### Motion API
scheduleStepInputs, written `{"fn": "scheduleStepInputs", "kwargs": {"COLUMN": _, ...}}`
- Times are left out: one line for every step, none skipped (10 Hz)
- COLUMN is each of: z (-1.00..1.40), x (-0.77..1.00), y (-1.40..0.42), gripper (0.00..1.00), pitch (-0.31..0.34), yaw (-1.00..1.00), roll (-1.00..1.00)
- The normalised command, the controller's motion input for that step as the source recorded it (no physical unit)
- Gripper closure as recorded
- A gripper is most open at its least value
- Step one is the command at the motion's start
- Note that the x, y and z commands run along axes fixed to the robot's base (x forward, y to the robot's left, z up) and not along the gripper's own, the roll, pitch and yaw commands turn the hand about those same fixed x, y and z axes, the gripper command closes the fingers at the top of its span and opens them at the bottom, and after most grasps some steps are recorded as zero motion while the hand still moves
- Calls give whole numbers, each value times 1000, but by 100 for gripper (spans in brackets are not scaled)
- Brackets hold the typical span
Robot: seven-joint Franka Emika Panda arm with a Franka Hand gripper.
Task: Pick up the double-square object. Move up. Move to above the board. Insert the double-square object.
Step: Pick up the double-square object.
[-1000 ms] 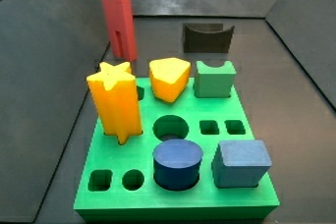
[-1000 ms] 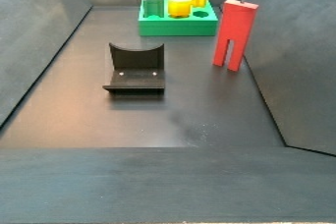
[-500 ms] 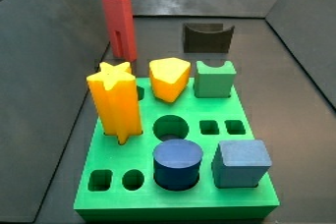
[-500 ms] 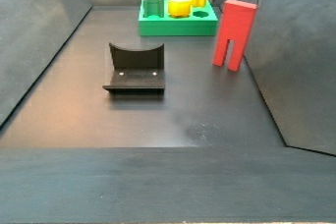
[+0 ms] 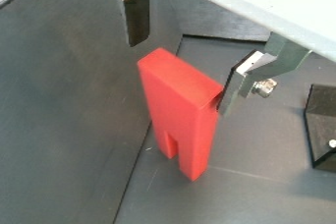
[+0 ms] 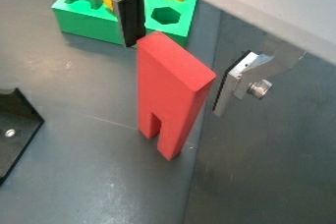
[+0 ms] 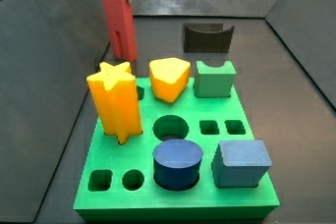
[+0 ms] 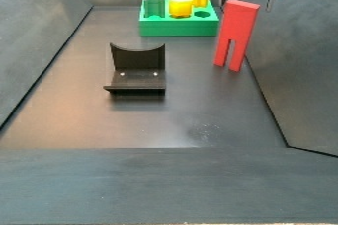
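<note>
Standing upright on the floor near the side wall, well apart from the board (image 8: 179, 19), the double-square object (image 5: 178, 108) looks stiff and light; the open, empty end effector (image 5: 184, 51) straddles its top, where flat faces suit gripping.

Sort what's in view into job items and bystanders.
Job: double-square object, standing on the floor; board; gripper, open, straddling the object's top.
Bystanders: yellow star prism, blue cylinder, blue cube, fixture.
</note>
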Motion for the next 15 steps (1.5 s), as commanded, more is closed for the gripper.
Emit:
{"fn": "scheduleStepInputs", "kwargs": {"z": -263, "x": 149, "y": -183, "gripper": 0, "pitch": -96, "yaw": -237, "roll": 0}}
{"fn": "scheduleStepInputs", "kwargs": {"z": -271, "x": 151, "y": -126, "gripper": 0, "pitch": -104, "yaw": -240, "roll": 0}}
{"fn": "scheduleStepInputs", "kwargs": {"z": -340, "x": 143, "y": -54, "gripper": 0, "pitch": -103, "yaw": -226, "roll": 0}}
{"fn": "scheduleStepInputs", "kwargs": {"z": -357, "x": 9, "y": -14, "gripper": 0, "pitch": -137, "yaw": -214, "roll": 0}}
{"fn": "scheduleStepInputs", "kwargs": {"z": -280, "x": 17, "y": 0, "gripper": 0, "pitch": -107, "yaw": -180, "roll": -4}}
{"fn": "scheduleStepInputs", "kwargs": {"z": -180, "x": 0, "y": 0, "gripper": 0, "pitch": -63, "yaw": -134, "roll": -23}}
{"fn": "scheduleStepInputs", "kwargs": {"z": -37, "x": 0, "y": 0, "gripper": 0, "pitch": -20, "yaw": -31, "roll": -9}}
{"fn": "scheduleStepInputs", "kwargs": {"z": -17, "x": 31, "y": 0, "gripper": 0, "pitch": 0, "yaw": 0, "roll": 0}}
{"fn": "scheduleStepInputs", "kwargs": {"z": -191, "x": 20, "y": 0, "gripper": 0, "pitch": -41, "yaw": 63, "roll": 0}}
{"fn": "scheduleStepInputs", "kwargs": {"z": -60, "x": 0, "y": 0, "gripper": 0, "pitch": -36, "yaw": 46, "roll": -1}}
{"fn": "scheduleStepInputs", "kwargs": {"z": 0, "x": -26, "y": 0, "gripper": 0, "pitch": -57, "yaw": 0, "roll": 0}}
{"fn": "scheduleStepInputs", "kwargs": {"z": -57, "x": 0, "y": 0, "gripper": 0, "pitch": -121, "yaw": 26, "roll": -39}}
{"fn": "scheduleStepInputs", "kwargs": {"z": 0, "x": -14, "y": 0, "gripper": 0, "pitch": -56, "yaw": 11, "roll": 0}}
{"fn": "scheduleStepInputs", "kwargs": {"z": 0, "x": 0, "y": 0, "gripper": 0, "pitch": 0, "yaw": 0, "roll": 0}}
{"fn": "scheduleStepInputs", "kwargs": {"z": 0, "x": 0, "y": 0, "gripper": 100, "pitch": 0, "yaw": 0, "roll": 0}}
